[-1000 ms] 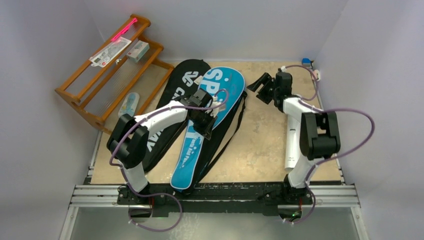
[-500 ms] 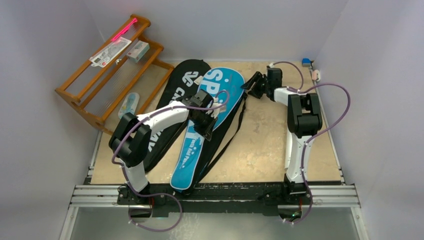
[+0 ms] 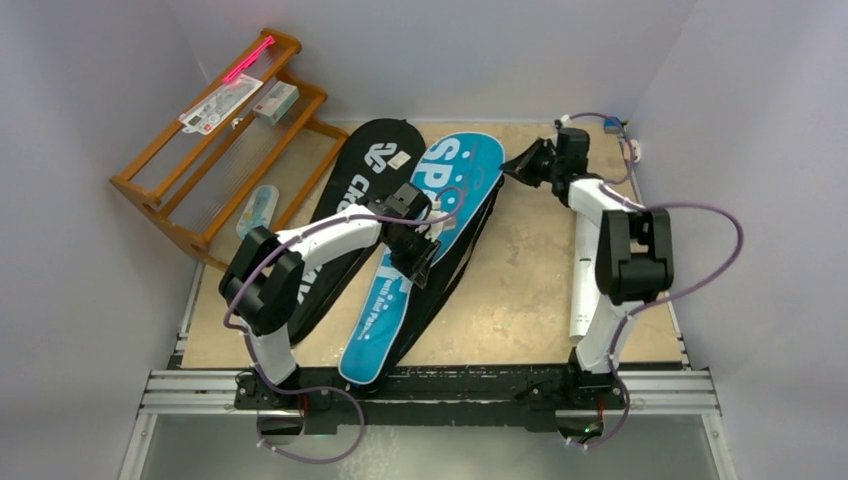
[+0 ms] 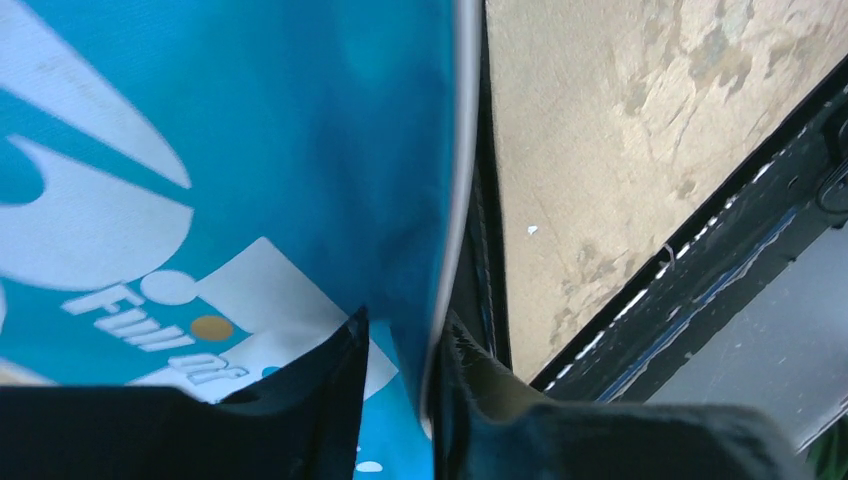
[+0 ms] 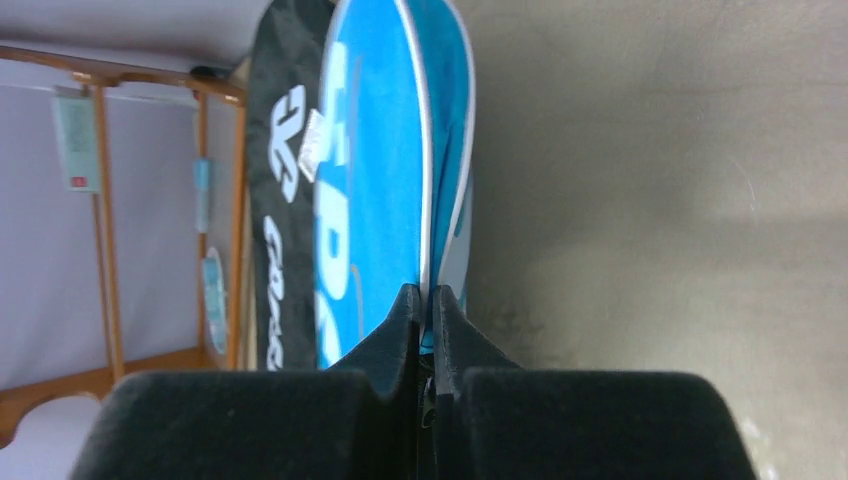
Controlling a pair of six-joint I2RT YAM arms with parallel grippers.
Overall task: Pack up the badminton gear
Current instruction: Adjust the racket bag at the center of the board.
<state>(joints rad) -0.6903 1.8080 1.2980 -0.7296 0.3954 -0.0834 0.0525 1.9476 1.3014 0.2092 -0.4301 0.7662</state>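
Note:
The blue "SPORT" cover [image 3: 455,175] lies slantwise, overlapping the black "CROSSWAY" cover [image 3: 365,165] on its left. My right gripper [image 3: 512,170] is shut on the blue cover's far right rim; in the right wrist view its fingers [image 5: 427,292] pinch the white-piped edge of the blue cover [image 5: 375,180], with the black cover [image 5: 282,150] beyond. My left gripper [image 3: 418,265] sits over the blue cover's narrow part. Its jaws [image 4: 405,320] stand a little apart, astride the blue cover's [image 4: 250,150] right edge. A white tube [image 3: 581,300] lies by the right arm, partly hidden. No rackets or shuttlecocks show.
A wooden rack [image 3: 160,185] leans at the back left, with packaged items [image 3: 220,100] on it and another pack [image 3: 258,208] beneath. A strap of the blue cover trails on the tan board [image 3: 520,280]. The black rail [image 4: 700,280] runs along the near edge.
The right gripper swung in, closed on the blue cover's far rim and drew its head to the right. The left gripper's jaws have parted slightly.

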